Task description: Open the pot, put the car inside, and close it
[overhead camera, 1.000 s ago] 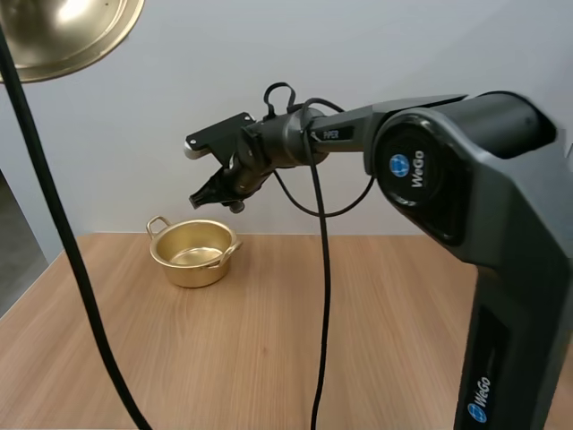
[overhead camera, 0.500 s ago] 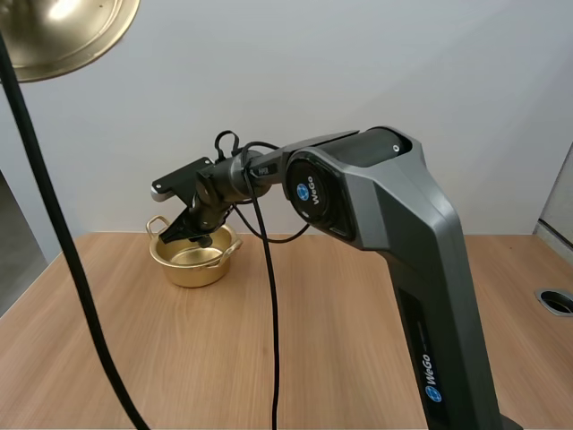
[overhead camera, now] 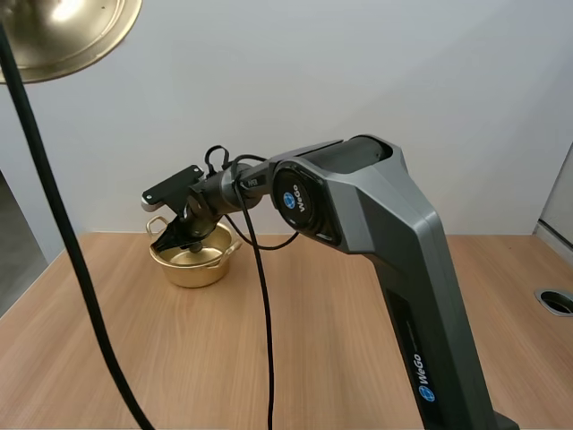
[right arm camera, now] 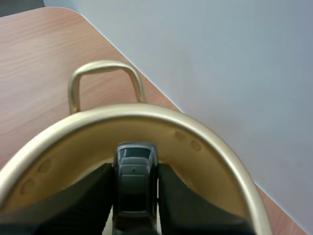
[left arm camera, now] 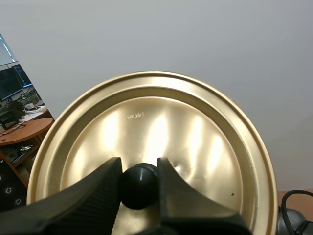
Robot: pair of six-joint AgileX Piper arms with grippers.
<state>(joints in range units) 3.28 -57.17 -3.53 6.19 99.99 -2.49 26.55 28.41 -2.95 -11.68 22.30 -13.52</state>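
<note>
Right jaws gripping car (right arm camera: 134, 178) over pot (right arm camera: 211, 148), left jaws gripping lid (left arm camera: 195, 142)

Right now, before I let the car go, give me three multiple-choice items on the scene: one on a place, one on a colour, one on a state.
1. Where is the car relative to the pot?
A. Parked beside it
B. Held at its open mouth
C. Behind it

2. What colour is the car?
A. Black
B. Red
C. White

3. What state is the lid in?
A. Sitting on the pot
B. Leaning against the pot
C. Held up, off the pot

Answers:
1 B: the right jaws pinch the car, with the inside of the pot right behind it.
2 A: its body is black in the right wrist view.
3 C: the left jaws grip its knob, and the pot stands open.
</note>
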